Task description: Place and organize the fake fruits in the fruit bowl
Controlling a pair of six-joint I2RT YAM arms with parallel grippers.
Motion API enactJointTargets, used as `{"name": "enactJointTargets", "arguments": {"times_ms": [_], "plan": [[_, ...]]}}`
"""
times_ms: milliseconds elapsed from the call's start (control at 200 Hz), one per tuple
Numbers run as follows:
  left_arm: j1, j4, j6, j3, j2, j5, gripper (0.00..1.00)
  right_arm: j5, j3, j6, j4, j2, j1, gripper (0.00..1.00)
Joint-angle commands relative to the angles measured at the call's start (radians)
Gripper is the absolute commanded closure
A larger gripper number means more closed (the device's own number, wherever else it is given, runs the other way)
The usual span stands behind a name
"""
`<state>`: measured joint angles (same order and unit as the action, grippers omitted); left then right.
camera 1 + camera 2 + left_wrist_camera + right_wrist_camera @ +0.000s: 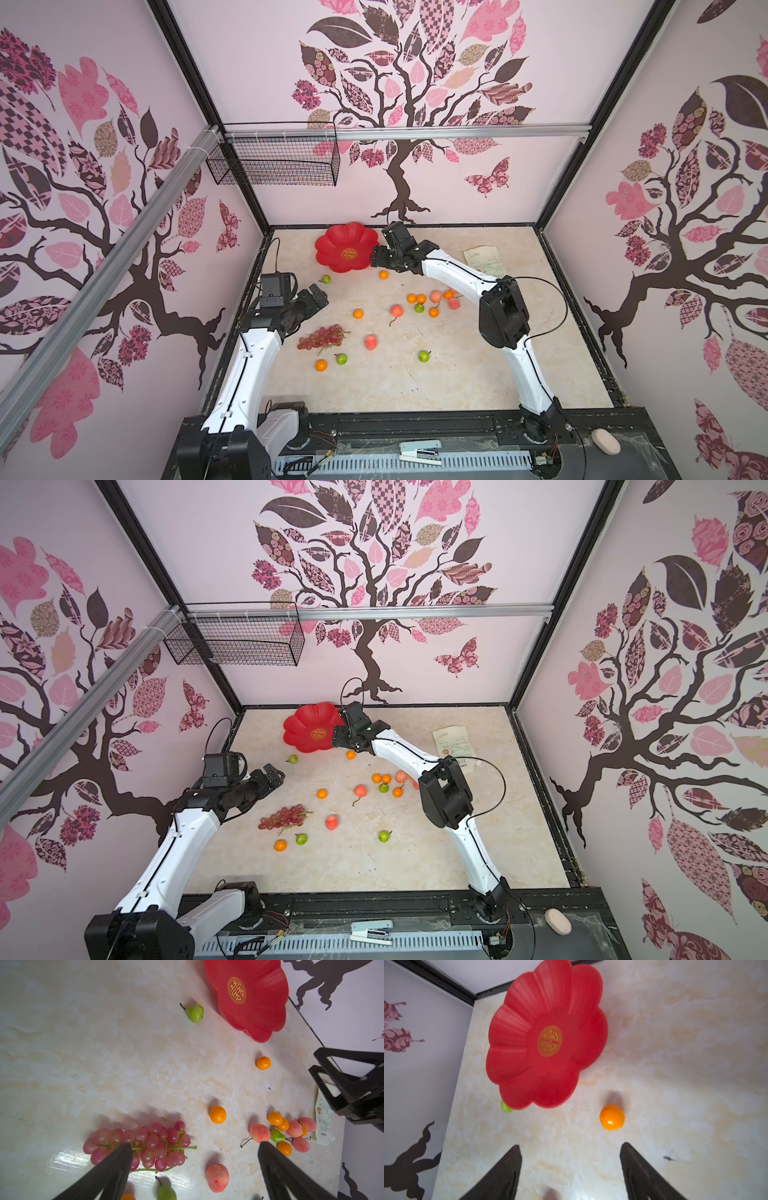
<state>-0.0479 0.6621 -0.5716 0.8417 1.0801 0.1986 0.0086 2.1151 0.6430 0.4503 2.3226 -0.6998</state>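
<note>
Left gripper (194,1144), right gripper (570,1145): both spread.

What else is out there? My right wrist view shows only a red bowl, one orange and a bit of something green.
Observer: A grape bunch lies near the left gripper, well apart from the bowl.
Operator: Is that gripper holding anything?
Observer: No, it is open and empty.
Operator: And the green bit?
Observer: A small pear, on the table beside the bowl, not in it.
</note>
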Motion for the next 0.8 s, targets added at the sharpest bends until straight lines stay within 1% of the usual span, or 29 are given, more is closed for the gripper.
{"name": "enactJointTargets", "arguments": {"times_ms": [0, 145, 225, 335, 575, 795], "plan": [[-0.006, -0.051, 0.026, 0.032, 0.029, 0.037, 0.02, 0.022, 0.179, 0.051, 0.114, 0.132, -0.01, 0.27], [-0.006, -0.072, 0.023, 0.044, 0.052, 0.048, 0.02, 0.001, 0.388, 0.07, 0.18, 0.292, 0.001, 0.32], [-0.005, -0.079, 0.019, 0.045, 0.056, 0.057, 0.02, 0.004, 0.45, 0.083, 0.195, 0.341, 0.011, 0.34], [-0.004, -0.078, 0.022, 0.045, 0.058, 0.059, 0.02, -0.009, 0.446, 0.101, 0.159, 0.367, 0.025, 0.37], [-0.005, -0.079, 0.024, 0.04, 0.061, 0.064, 0.02, -0.062, 0.477, 0.107, 0.071, 0.43, 0.031, 0.38], [-0.005, -0.076, 0.024, 0.042, 0.056, 0.062, 0.02, -0.089, 0.497, 0.142, 0.059, 0.469, 0.045, 0.47]]}}
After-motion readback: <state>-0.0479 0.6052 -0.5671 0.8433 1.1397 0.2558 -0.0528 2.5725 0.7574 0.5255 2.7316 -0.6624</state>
